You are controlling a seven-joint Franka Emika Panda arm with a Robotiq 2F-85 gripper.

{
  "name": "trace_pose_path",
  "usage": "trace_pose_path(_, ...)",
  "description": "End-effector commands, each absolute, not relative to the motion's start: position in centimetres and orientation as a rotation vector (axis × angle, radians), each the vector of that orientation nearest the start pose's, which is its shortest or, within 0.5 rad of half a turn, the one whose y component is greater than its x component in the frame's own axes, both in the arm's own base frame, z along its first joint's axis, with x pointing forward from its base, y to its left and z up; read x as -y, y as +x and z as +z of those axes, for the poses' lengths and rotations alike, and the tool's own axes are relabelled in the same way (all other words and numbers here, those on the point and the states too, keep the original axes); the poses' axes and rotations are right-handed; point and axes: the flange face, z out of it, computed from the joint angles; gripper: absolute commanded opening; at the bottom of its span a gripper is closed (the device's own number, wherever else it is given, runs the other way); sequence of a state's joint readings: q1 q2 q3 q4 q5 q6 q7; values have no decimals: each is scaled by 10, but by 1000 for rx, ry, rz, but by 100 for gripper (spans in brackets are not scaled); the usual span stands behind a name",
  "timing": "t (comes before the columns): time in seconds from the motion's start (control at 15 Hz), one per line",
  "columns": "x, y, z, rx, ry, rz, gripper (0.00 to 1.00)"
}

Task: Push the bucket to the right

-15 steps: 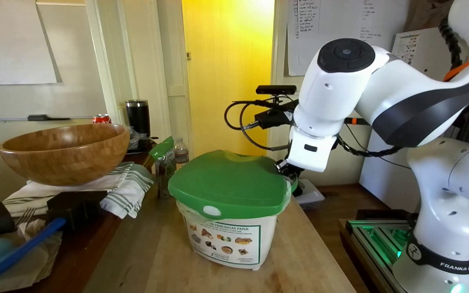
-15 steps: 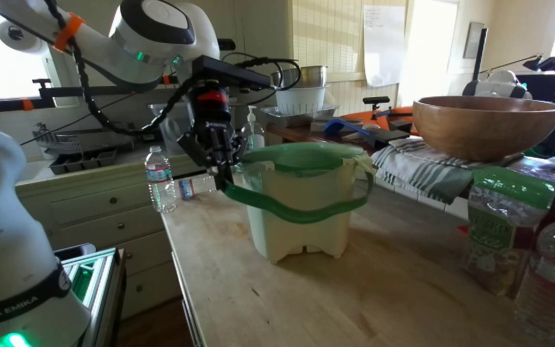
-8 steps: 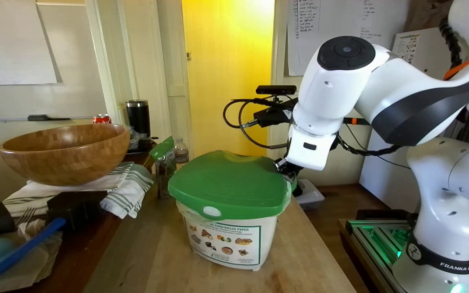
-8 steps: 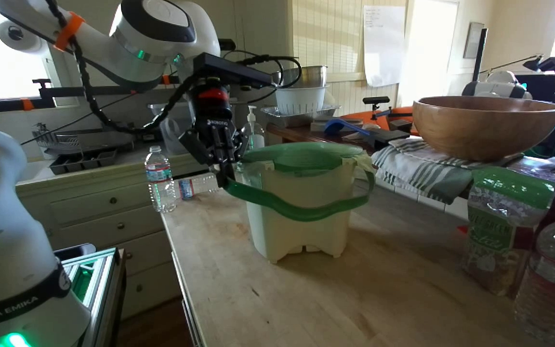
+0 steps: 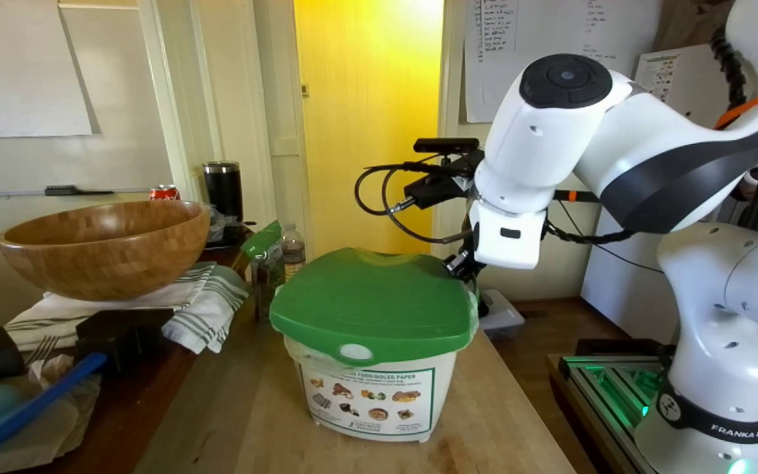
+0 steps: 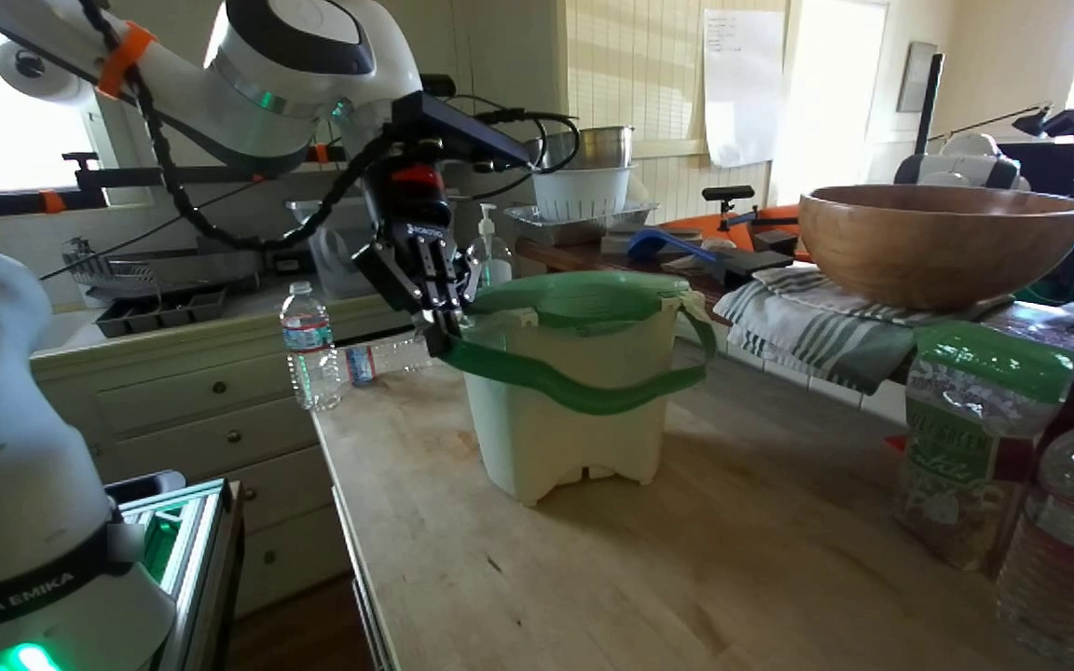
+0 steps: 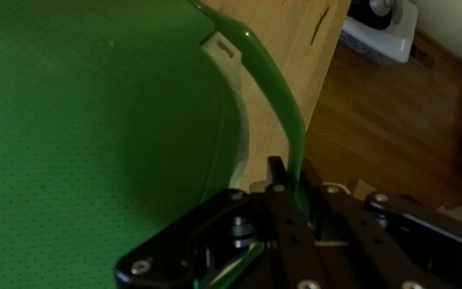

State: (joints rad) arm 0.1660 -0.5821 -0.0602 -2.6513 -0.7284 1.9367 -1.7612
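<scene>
The bucket, a white tub with a green lid (image 5: 372, 306) and pictures of food on its label (image 5: 369, 405), stands on the wooden table in both exterior views. Its green handle (image 6: 584, 396) hangs swung out from the side of the tub (image 6: 565, 447). My gripper (image 6: 441, 340) pinches one end of that handle beside the rim. From the wrist, the handle runs between the two dark fingers of the gripper (image 7: 294, 170), and the lid fills the left of that view. Part of the handle is hidden behind the fingers.
A large wooden bowl (image 6: 943, 247) rests on a striped towel (image 6: 807, 335). A snack bag (image 6: 984, 447) and a water bottle (image 6: 1073, 540) stand on the table, with another upright bottle (image 6: 310, 349) near the counter. The table edge (image 7: 323, 80) drops to the floor close beside my gripper.
The bucket has turned and shifted slightly, toward the arm's side in both exterior views. My gripper has tilted a little and risen slightly, lifting the handle somewhat.
</scene>
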Motion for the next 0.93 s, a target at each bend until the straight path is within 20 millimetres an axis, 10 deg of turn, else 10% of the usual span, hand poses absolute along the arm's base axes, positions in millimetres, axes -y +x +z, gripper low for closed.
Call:
trace_pose_path(0.0,20,346,423,-2489,1060,-781,3)
trace_pose_path(0.87,36,343,433,-2412,1169,-789,3)
